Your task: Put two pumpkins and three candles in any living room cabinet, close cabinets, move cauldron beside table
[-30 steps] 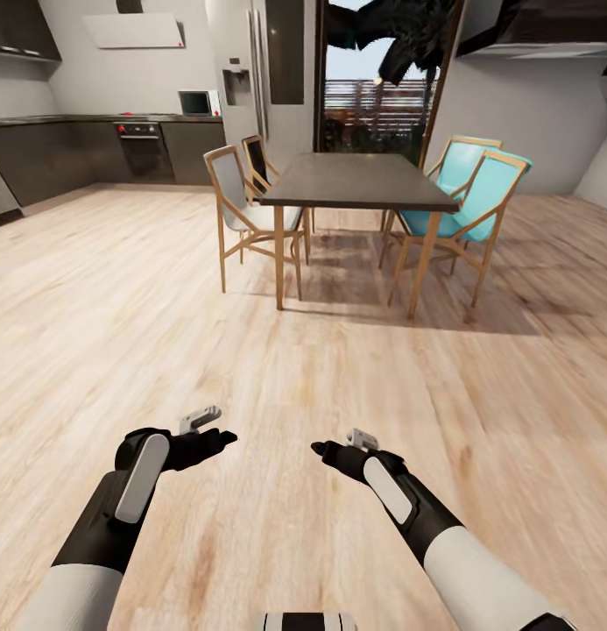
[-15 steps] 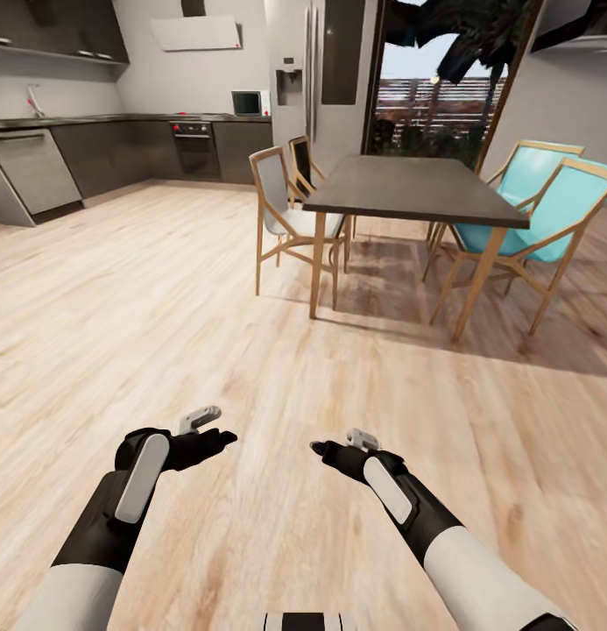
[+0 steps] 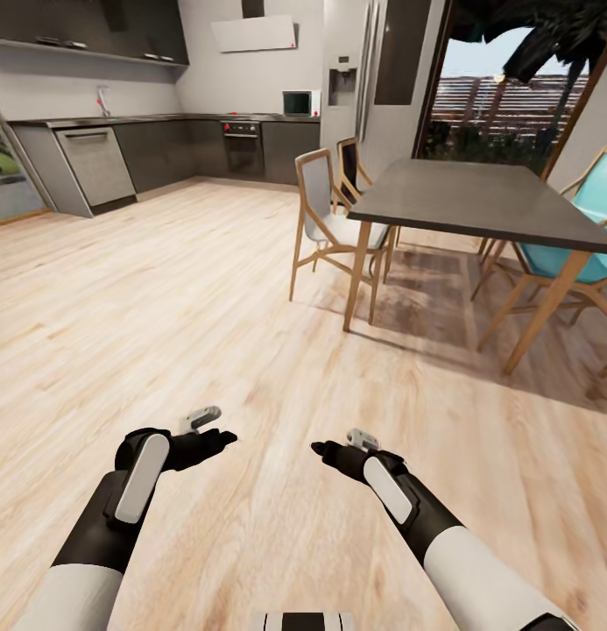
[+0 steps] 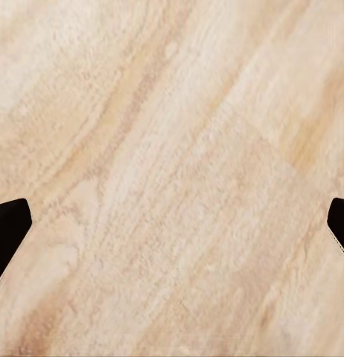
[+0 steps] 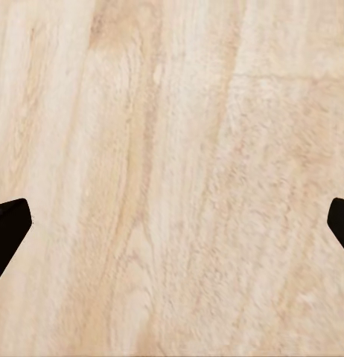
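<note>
Left tool and right tool both spread wide, empty, low in the frame over bare floor. Dining table with chairs upper right, kitchen upper left. No pumpkins or candles around.

The head camera has swung left: the dining table now sits further right, the dishwasher too.

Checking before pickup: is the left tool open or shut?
Open: the left tool has its fingertips spread at opposite edges, only bare floor between.
</note>
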